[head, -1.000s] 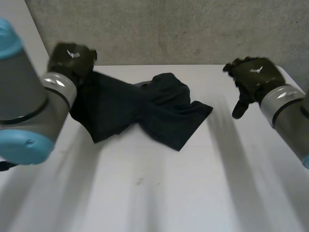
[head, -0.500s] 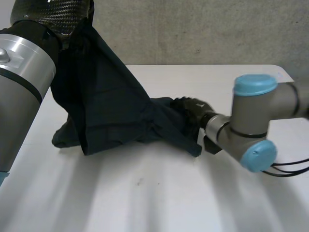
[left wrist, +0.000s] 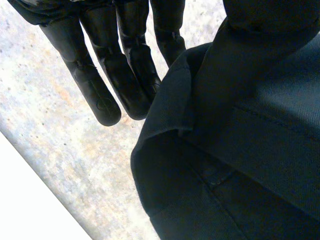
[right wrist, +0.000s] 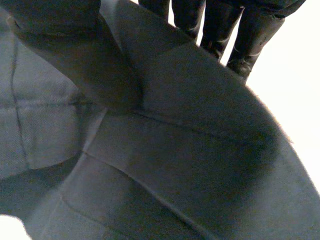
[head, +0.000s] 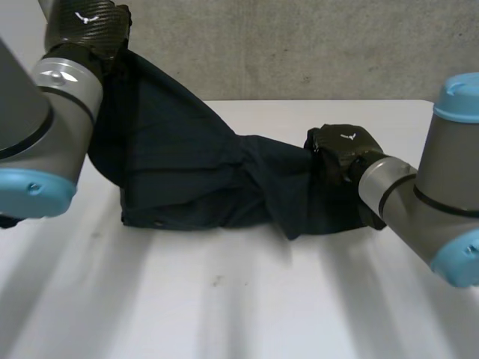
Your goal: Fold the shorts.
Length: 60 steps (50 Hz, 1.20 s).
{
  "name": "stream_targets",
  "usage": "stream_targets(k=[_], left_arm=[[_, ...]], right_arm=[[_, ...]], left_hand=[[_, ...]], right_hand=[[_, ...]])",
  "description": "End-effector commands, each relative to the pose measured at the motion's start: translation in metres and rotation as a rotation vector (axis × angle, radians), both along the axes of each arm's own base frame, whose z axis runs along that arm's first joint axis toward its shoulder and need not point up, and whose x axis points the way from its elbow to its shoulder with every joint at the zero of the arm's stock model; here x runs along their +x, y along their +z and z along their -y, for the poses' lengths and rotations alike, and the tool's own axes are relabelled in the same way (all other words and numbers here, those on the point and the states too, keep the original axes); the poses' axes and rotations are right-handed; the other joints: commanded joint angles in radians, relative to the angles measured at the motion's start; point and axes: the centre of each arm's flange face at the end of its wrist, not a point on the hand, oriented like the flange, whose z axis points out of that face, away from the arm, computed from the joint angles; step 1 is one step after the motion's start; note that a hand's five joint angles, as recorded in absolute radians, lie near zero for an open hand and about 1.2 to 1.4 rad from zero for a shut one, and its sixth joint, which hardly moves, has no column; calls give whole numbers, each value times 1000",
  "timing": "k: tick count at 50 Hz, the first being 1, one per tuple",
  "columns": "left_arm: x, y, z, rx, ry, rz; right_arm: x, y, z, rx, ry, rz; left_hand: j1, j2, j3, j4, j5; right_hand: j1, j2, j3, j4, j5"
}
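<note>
Smooth white table lies under dark, creased, woven shorts.

Dark navy shorts, white table

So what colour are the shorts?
The shorts are plain dark navy, almost black, with no pattern. The head view shows them best.

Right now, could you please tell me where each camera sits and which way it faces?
Head view: behind the arms, looking down at the table; both arms, left hand raised, right hand low, each holding the shorts.
Left wrist view: on that wrist, looking along the palm; own fingers beside the shorts' edge.
Right wrist view: likewise; own fingers behind the shorts.
All three share the shorts.
</note>
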Motion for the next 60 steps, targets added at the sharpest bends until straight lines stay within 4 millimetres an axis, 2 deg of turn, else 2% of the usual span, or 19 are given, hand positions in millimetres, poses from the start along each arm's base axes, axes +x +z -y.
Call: stream_targets(k=[1, 6, 16, 20, 21, 23, 25, 26, 28, 30, 31, 35, 39, 44, 47, 49, 53, 57, 60], left_arm=[[-17, -12, 41, -12, 10, -10], [-27, -16, 55, -30, 3, -18], [-33, -28, 77, -42, 14, -27], [-27, -33, 83, -30, 33, -20], [-25, -36, 85, -23, 37, -17], [-22, -43, 87, -5, 48, -7], [-21, -48, 88, 9, 54, -1], [-19, -55, 88, 31, 56, 9], [-16, -63, 89, 51, 62, 24], [-10, -75, 90, 88, 79, 45], [-7, -77, 90, 96, 84, 49], [0, -82, 83, 134, 94, 64], [10, -71, 60, 168, 93, 72], [21, -64, 32, 190, 93, 77], [23, -63, 20, 198, 81, 83], [24, -64, 15, 205, 74, 86], [25, -61, 8, 200, 73, 82], [20, -57, -2, 199, 52, 76], [9, -53, -18, 197, 0, 50]], right_arm=[[25, 20, -86, -10, 187, -16], [55, 15, -122, 66, 282, 67], [111, -17, -157, 251, 394, 214], [126, -26, -156, 228, 431, 233], [129, -28, -154, 222, 439, 233], [131, -30, -154, 222, 453, 222], [129, -27, -155, 220, 461, 212], [127, -26, -154, 222, 458, 206], [121, -21, -148, 227, 437, 194], [104, -11, -126, 228, 365, 173], [88, -4, -106, 224, 304, 155], [53, 4, -73, 214, 211, 66], [37, 4, -59, 181, 196, -36], [31, -1, -57, 152, 250, -131], [29, -5, -58, 159, 298, -142], [29, -6, -58, 169, 316, -129], [31, -6, -61, 197, 352, -93], [33, -3, -64, 224, 367, -42], [31, 11, -65, 200, 364, -1]], left_hand=[[259, 200, 212, 191, 255], [259, 200, 212, 191, 255], [259, 200, 212, 191, 255], [259, 200, 212, 191, 255], [259, 200, 212, 191, 255], [225, 166, 177, 156, 220], [-21, -80, -68, -89, -25], [-327, -386, -375, -396, -332], [-591, -650, -638, -659, -595], [-750, -809, -797, -818, -754], [-776, -836, -824, -845, -781], [-824, -883, -871, -892, -828], [-844, -903, -891, -913, -849], [-877, -936, -924, -945, -881], [-877, -936, -924, -945, -881], [-877, -936, -924, -945, -881], [-879, -939, -927, -948, -884], [-879, -939, -927, -948, -884], [-879, -939, -927, -948, -884]], right_hand=[[414, 227, 217, 210, 241], [414, 227, 217, 210, 241], [414, 227, 217, 210, 241], [-625, -812, -822, -829, -798], [-790, -977, -987, -994, -963], [-807, -995, -1004, -1012, -980], [-807, -995, -1004, -1012, -980], [-807, -995, -1004, -1012, -980], [-807, -995, -1004, -1012, -980], [-807, -995, -1004, -1012, -980], [-807, -995, -1004, -1012, -980], [-748, -936, -945, -953, -922], [-595, -783, -793, -800, -769], [-404, -592, -601, -608, -577], [-404, -591, -601, -608, -577], [-401, -589, -598, -605, -574], [-192, -380, -390, -397, -366], [-523, -711, -720, -727, -696], [-536, -724, -733, -740, -709]])
